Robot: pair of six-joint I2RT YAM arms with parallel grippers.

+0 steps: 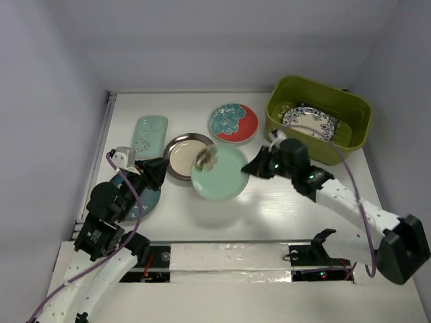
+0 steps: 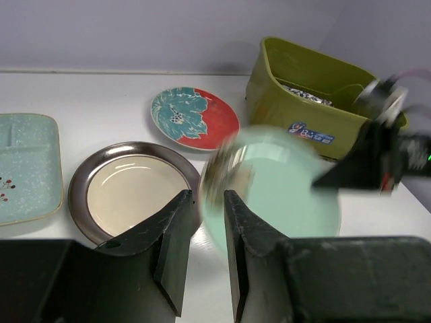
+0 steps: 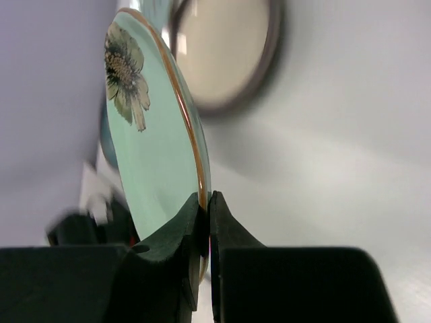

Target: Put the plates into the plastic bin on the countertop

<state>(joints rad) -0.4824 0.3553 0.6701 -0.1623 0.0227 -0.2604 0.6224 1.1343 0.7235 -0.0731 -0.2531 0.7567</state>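
Note:
My right gripper is shut on the right rim of the mint round plate and holds it tilted above the countertop. In the right wrist view the fingertips pinch the plate's brown-edged rim. The plate is blurred in the left wrist view. My left gripper is narrowly open and empty, over the dark teal plate. The olive plastic bin holds the blue-white plate. The black square plate is not visible.
The brown-rimmed cream plate, the red-teal floral plate and the pale mint rectangular plate lie on the countertop left of the bin. Grey walls close in the sides and back. The bin shows its label.

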